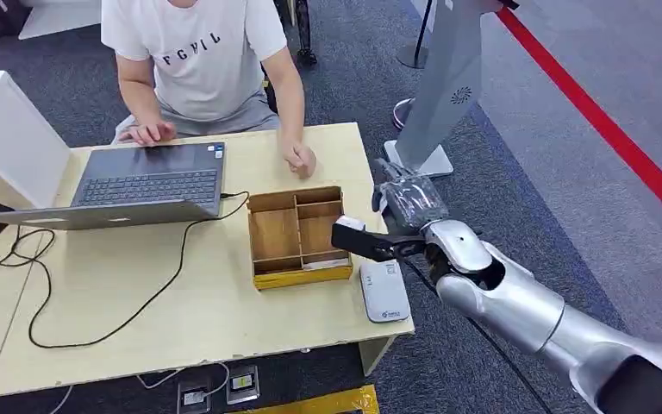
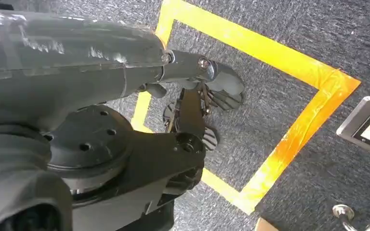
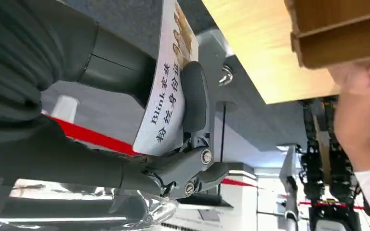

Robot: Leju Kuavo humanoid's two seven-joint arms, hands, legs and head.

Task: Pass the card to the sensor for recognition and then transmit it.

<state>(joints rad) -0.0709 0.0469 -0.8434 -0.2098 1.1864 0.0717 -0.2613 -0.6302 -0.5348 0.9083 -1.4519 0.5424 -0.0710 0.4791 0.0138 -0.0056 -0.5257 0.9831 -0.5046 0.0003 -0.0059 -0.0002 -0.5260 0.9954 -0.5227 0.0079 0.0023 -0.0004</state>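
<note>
Pinched between the thick grey thumb (image 3: 195, 96) and the darker fingers of the right hand (image 1: 396, 226), a white card (image 3: 166, 82) is held by its flat faces, with one corner and a long edge sticking out past the thumb. Black printing runs along the card's long axis and begins with "Blink", followed by Chinese characters too partly covered to read in full; a yellowish picture sits toward the far end. From the head view the card (image 1: 349, 223) shows as a small pale edge at the fingertips, near the right edge of the table (image 1: 121, 302), just right of the wooden divider box (image 1: 297, 237) and above the white card reader (image 1: 384, 291), apart from it. Which way the printed face points relative to the reader cannot be told.

Hanging low over grey carpet marked with yellow tape (image 2: 279, 62), the left hand (image 2: 192, 110) has its dark fingers spread open with nothing between them.

Across the table a person in a white T-shirt (image 1: 196, 52) printed "FGVIL" rests one hand (image 1: 297, 158) on the tabletop behind the box and the other at an open laptop (image 1: 142, 185)
</note>
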